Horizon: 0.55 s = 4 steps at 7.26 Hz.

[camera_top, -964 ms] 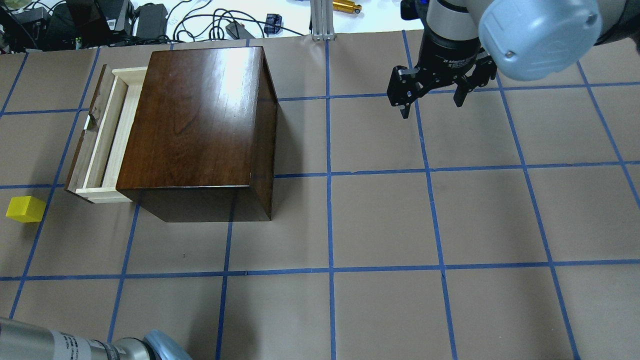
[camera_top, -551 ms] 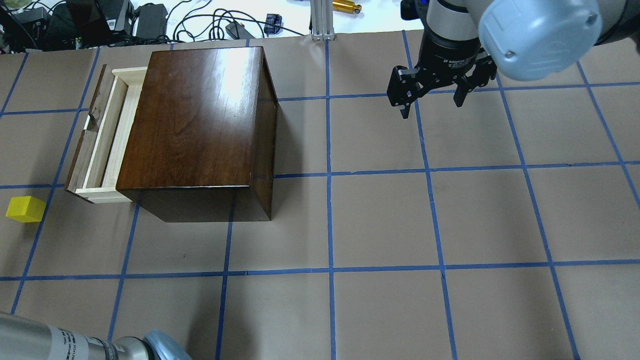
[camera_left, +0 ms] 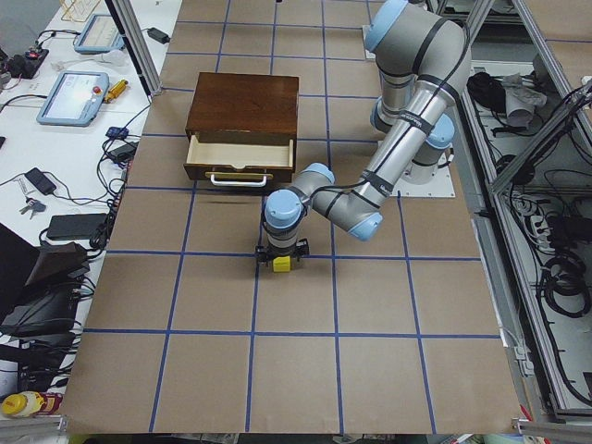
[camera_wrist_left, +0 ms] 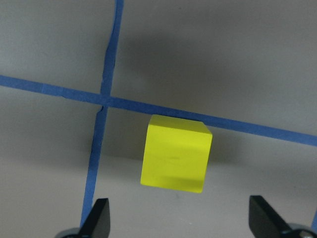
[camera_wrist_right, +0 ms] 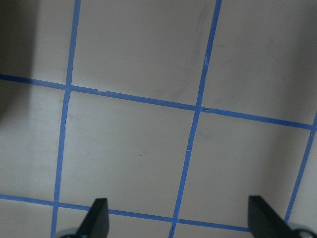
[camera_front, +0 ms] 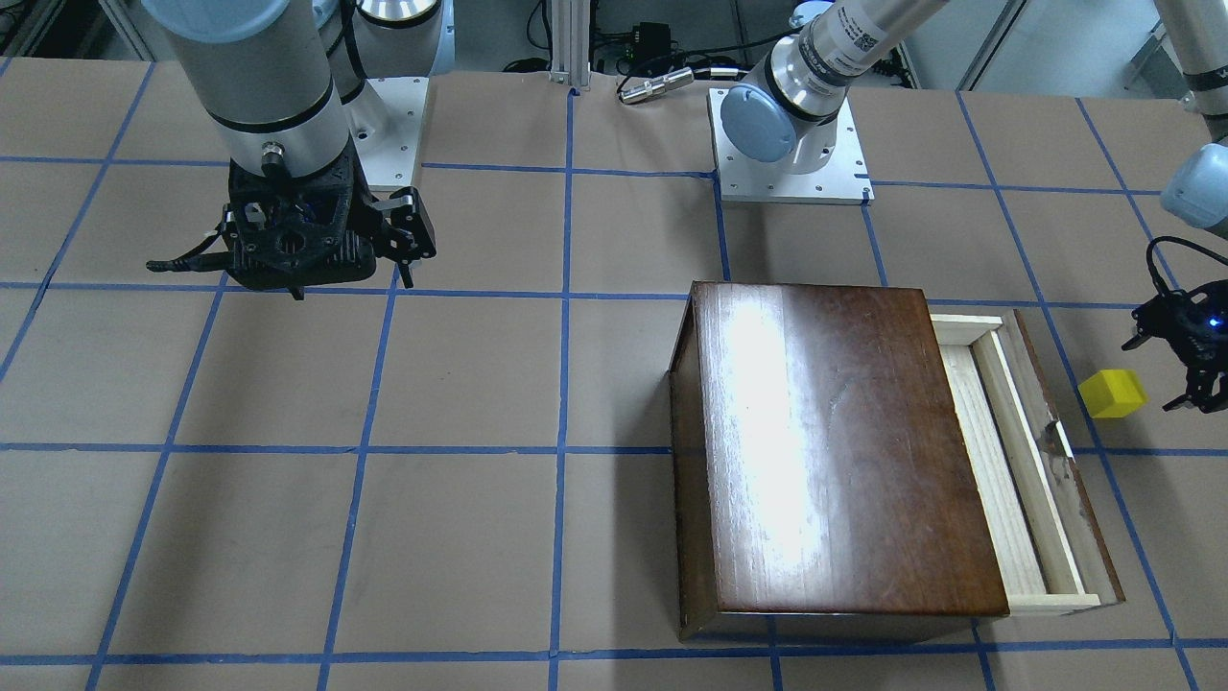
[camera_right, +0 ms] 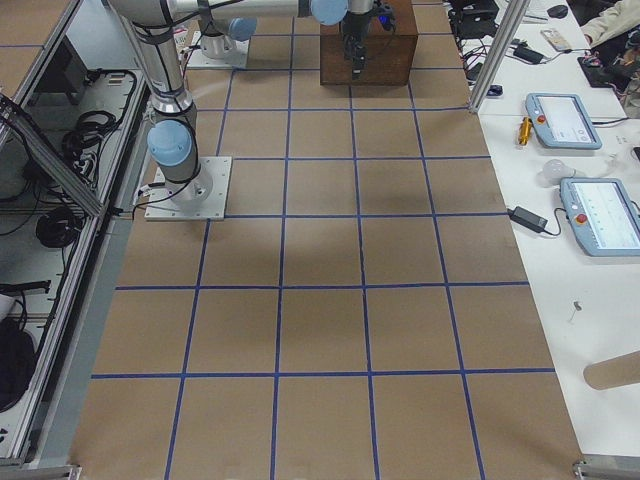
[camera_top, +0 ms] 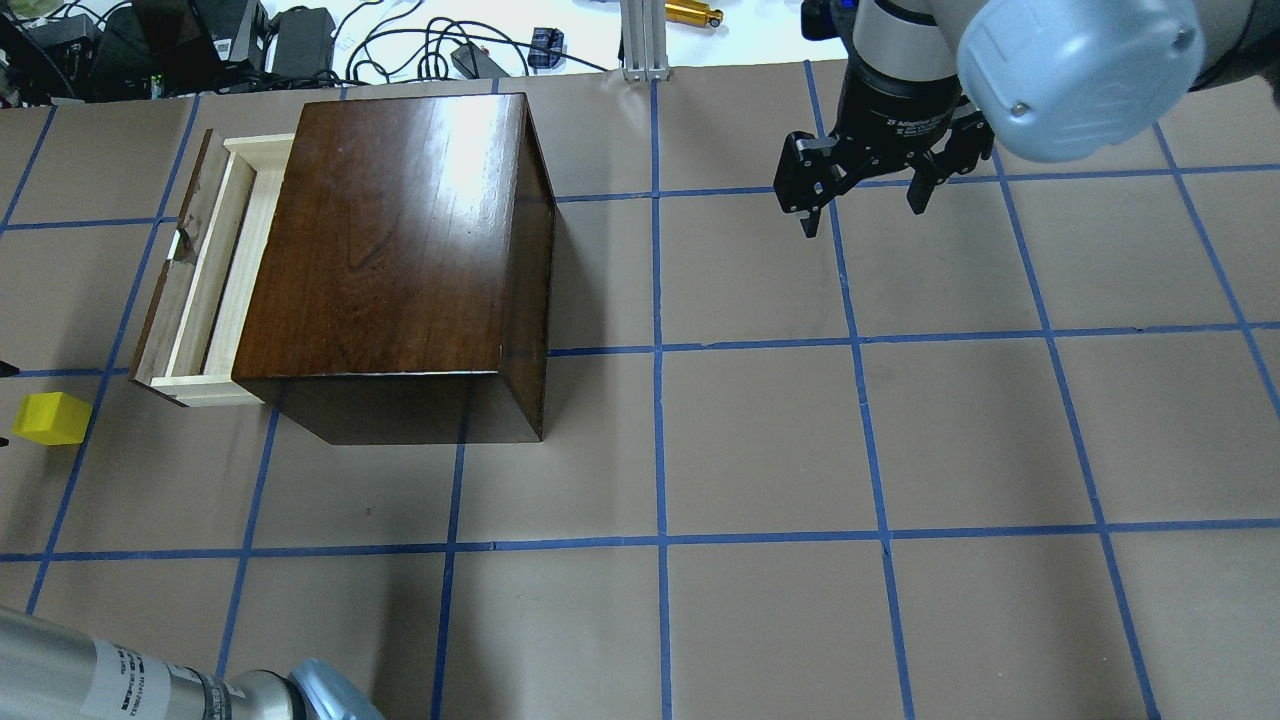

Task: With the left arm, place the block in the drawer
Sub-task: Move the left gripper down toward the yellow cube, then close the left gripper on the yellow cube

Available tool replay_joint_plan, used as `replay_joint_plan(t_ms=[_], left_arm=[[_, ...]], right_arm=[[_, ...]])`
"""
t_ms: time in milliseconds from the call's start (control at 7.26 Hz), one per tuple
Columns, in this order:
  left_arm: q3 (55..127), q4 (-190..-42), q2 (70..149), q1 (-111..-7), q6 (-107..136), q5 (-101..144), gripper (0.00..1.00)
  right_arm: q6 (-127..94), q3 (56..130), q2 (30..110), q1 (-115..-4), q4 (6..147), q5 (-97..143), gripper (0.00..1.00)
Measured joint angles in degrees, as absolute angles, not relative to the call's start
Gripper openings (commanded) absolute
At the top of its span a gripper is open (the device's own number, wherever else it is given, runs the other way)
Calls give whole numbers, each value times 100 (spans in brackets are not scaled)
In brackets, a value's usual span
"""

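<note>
Overview of the workspace. The table [camera_top: 760, 440], papered brown and gridded with blue tape, filled every view. The wooden box [camera_top: 390, 240] sat in the upper left of the overhead frame, and its drawer [camera_top: 200, 280] was pulled out toward the left edge with nothing visible in it. The left arm [camera_left: 388, 166] reached past the drawer front. The right gripper [camera_top: 865, 215] hung at upper right with its fingers spread and nothing between them.

The left gripper [camera_wrist_left: 181, 218] was likewise spread wide and empty. Its two tips appeared at the bottom corners of the wrist view. The block [camera_wrist_left: 176, 153] lay at frame centre beyond them, on the table against a tape line, near the drawer's front corner but apart from it.

Handling. The block appeared rigid, light and smooth-faced. It would likely be best gripped on two opposite flat sides, centred, since a corner contact could twist it.

Limits of view. The overhead frame cut off nearly all of the left gripper. Its height above the table was hard to judge. The box hid the rear of the drawer.
</note>
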<state>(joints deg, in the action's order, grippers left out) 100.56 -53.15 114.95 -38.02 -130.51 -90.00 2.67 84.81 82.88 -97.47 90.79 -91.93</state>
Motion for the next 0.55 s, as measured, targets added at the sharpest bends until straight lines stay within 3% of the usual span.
replay_joint_plan(t_ms=[551], left_arm=[[10076, -5301, 11703, -3827, -13052, -8923, 100]], right_arm=[[265, 8481, 8288, -9747, 9079, -9193, 100]])
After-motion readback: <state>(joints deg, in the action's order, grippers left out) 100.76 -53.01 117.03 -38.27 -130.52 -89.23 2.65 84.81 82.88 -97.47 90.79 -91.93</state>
